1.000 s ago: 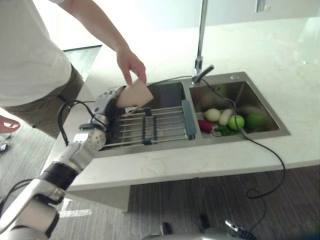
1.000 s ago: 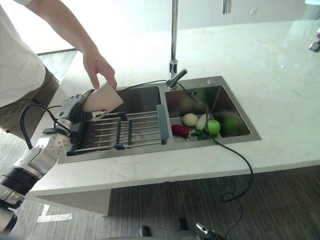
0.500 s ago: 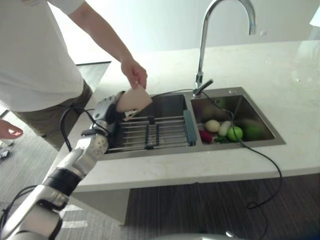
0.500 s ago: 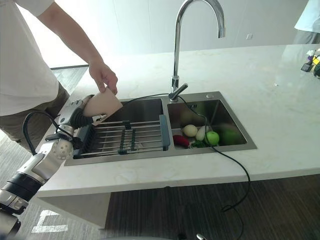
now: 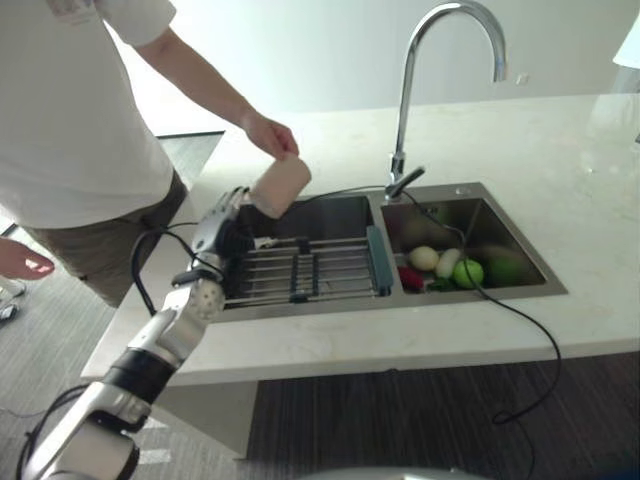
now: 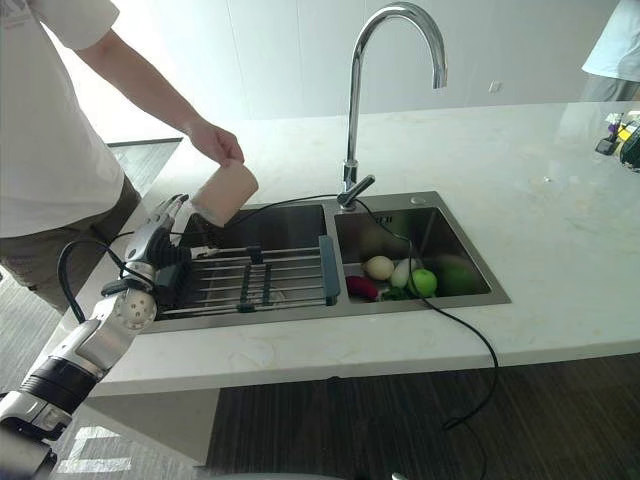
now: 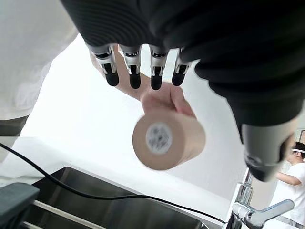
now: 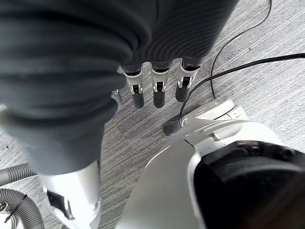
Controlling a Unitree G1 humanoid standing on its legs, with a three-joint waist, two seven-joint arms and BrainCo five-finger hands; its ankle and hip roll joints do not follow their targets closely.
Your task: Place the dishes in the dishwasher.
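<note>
We see the tan cup [image 6: 225, 192] held tilted in a person's hand [image 6: 216, 142], above the sink's [image 6: 400, 205] 10 o'clock corner. Our left robot hand [image 7: 143, 71] is released, its fingers straight and just short of the cup; the left wrist view alone shows the cup's base. The right robot hand [image 8: 155, 93] hangs relaxed above the floor [image 8: 248, 62]. The sink's 3 o'clock basin holds vegetables [image 6: 400, 272]; a drying rack [image 6: 255, 280] spans the 9 o'clock basin.
</note>
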